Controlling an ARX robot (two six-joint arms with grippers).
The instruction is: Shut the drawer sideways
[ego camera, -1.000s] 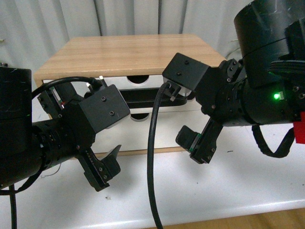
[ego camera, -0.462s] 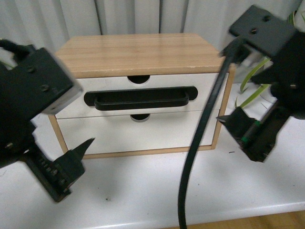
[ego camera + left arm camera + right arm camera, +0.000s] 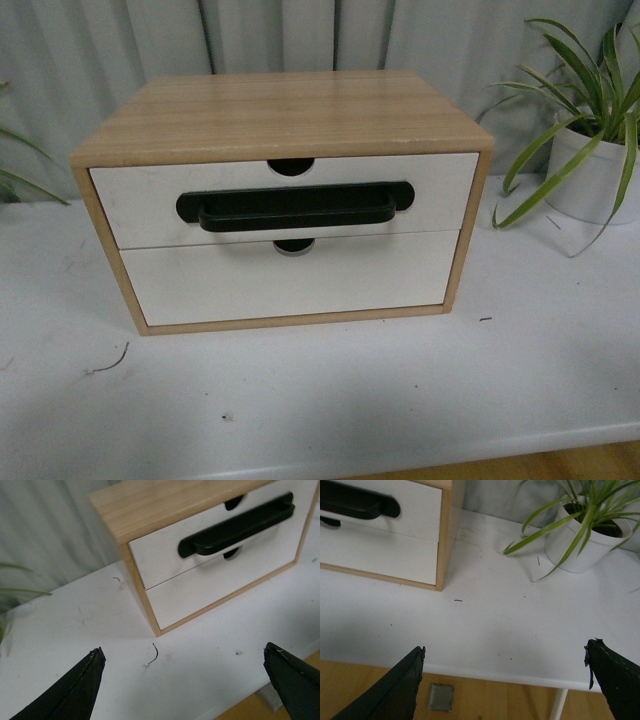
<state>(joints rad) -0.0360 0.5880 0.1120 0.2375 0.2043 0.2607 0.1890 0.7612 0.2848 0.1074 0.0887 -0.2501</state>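
The drawer (image 3: pixel 130 205) is the upper one in a light wood cabinet (image 3: pixel 280 105). It has a white front, a wide black bar handle (image 3: pixel 295 207) and a half-round notch in its top edge. Its front sits about flush with the cabinet frame. It also shows in the left wrist view (image 3: pixel 160 555) and partly in the right wrist view (image 3: pixel 415 505). Neither arm shows in the front view. My left gripper (image 3: pixel 185 652) is open and empty, over the table in front of the cabinet's left corner. My right gripper (image 3: pixel 505 650) is open and empty, over the table's front edge right of the cabinet.
A plain white lower drawer front (image 3: pixel 290 280) sits under the handled drawer. A potted plant in a white pot (image 3: pixel 595 165) stands on the white table (image 3: pixel 400 390) right of the cabinet, also in the right wrist view (image 3: pixel 585 535). A small dark scrap (image 3: pixel 108 362) lies at front left.
Both arms have drawn back out of the front view, the left one to the left and the right one to the right. The cabinet now shows whole.
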